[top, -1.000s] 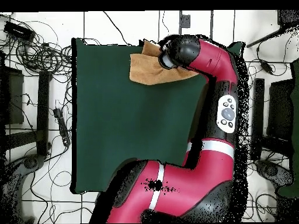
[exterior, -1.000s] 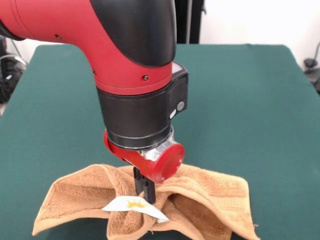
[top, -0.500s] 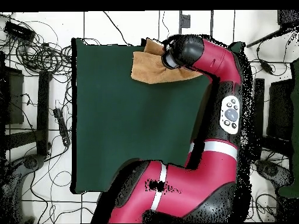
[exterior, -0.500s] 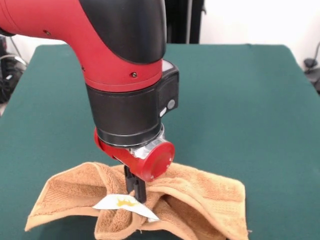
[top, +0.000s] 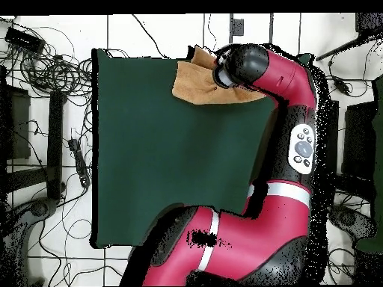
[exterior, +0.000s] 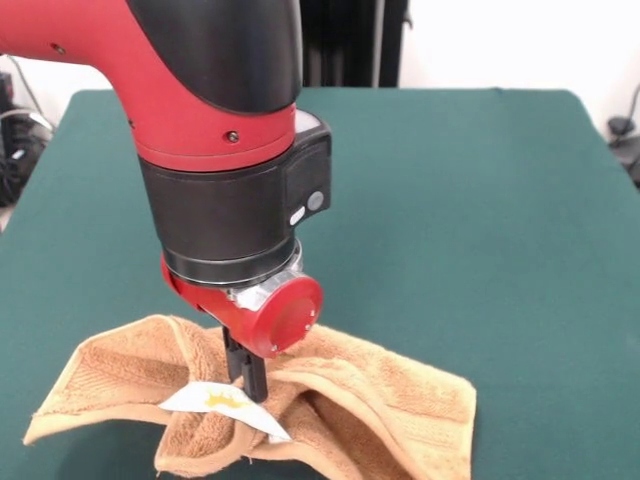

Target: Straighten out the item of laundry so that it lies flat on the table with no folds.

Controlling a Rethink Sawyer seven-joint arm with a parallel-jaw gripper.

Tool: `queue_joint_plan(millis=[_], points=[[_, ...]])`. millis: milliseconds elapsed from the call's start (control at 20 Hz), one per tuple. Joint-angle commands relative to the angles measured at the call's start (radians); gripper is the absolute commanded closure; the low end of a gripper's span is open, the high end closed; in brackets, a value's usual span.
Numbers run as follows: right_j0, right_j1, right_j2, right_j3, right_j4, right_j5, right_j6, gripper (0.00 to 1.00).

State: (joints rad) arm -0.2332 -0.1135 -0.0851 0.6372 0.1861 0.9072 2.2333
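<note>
The orange-tan terry towel [exterior: 380,410] lies crumpled and folded at the near edge of the green table [exterior: 480,220] in the front view. Its white tag with yellow print [exterior: 215,402] sticks up from a raised fold. My gripper [exterior: 246,382] stands straight down on that fold, shut on the towel right next to the tag. In the overhead view the towel [top: 193,84] lies at the table's top edge, and the arm's wrist [top: 241,66] covers the gripper and part of the cloth.
The red and black arm [exterior: 200,120] fills the upper left of the front view. Cables and stands [top: 45,82] lie on the floor round the table in the overhead view. The towel sits close to the table's edge.
My gripper has moved to the left in the front view and dragged the towel with it. In the overhead view the arm and towel have shifted to the right.
</note>
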Motion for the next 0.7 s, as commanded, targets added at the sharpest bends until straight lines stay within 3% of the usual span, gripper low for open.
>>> queue_joint_plan(millis=[50,700], points=[[0.022,0.009,0.028,0.132,0.006,-0.059,0.191,1.00],[0.004,-0.003,0.044,0.156,0.011,-0.061,0.159,1.00]])
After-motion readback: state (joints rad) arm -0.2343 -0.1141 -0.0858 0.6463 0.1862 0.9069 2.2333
